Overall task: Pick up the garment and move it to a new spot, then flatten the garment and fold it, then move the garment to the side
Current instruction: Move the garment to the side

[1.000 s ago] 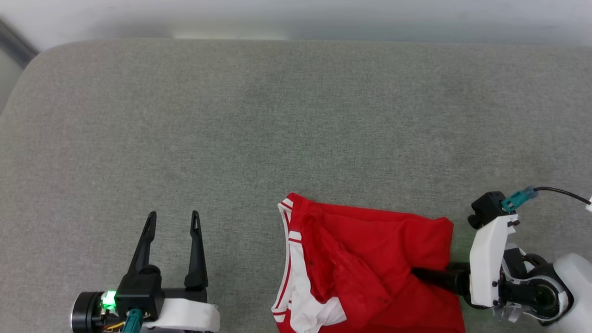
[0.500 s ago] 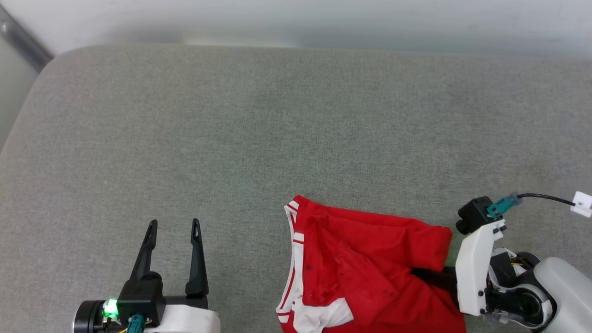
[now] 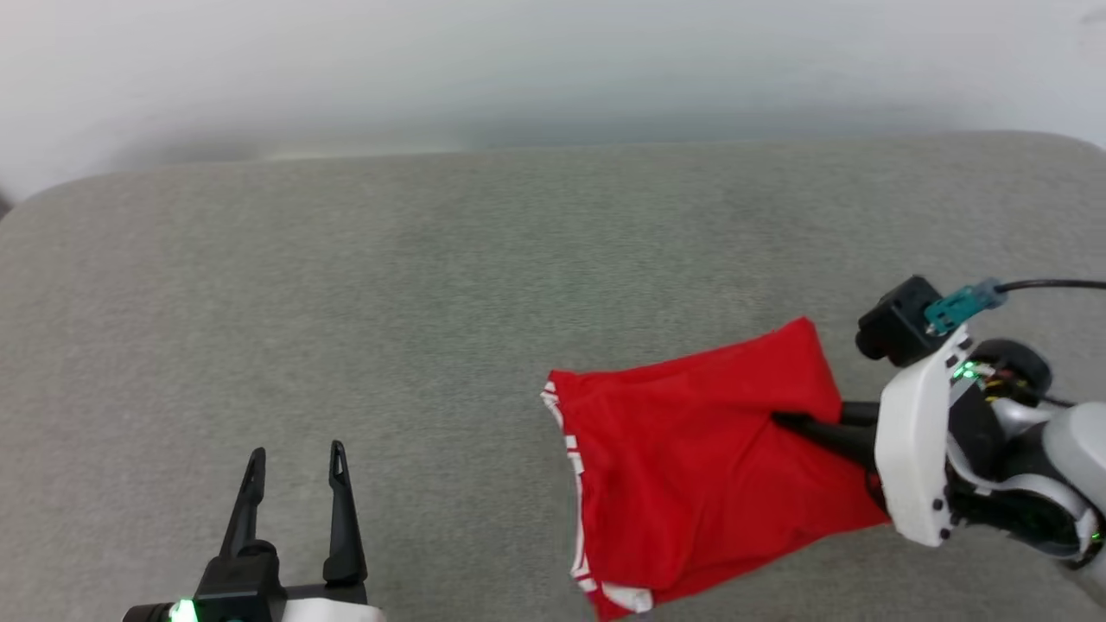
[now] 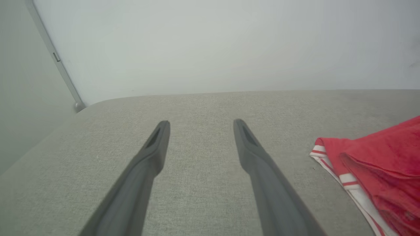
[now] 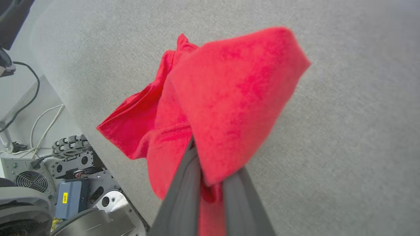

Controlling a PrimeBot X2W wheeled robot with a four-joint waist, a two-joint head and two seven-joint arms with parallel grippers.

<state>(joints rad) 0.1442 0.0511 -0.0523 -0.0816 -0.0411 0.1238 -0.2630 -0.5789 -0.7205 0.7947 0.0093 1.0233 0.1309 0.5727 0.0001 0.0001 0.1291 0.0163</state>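
The garment [image 3: 691, 458] is a red shirt with red-and-white striped trim along its left edge, and it lies bunched, partly lifted, on the grey padded table [image 3: 432, 285]. My right gripper [image 3: 782, 422] is shut on the garment's right side, its fingertips buried in the red cloth. The right wrist view has the garment [image 5: 226, 98] draped over both fingers [image 5: 183, 190], partly lifted off the surface. My left gripper [image 3: 294, 462] stands open at the lower left, well apart from the cloth. From the left wrist, its fingers [image 4: 262, 170] spread wide and the garment [image 4: 380, 167] lies at the right edge.
The table's far edge meets a pale wall [image 3: 518, 69]. The right wrist view takes in the table's near edge with cables and grey electronics boxes [image 5: 32, 177] on the floor below it.
My right gripper has shut on the garment and lifted it up and away from me. The shirt's right side has come off the table and its trimmed side still lies on it. The head camera has shifted.
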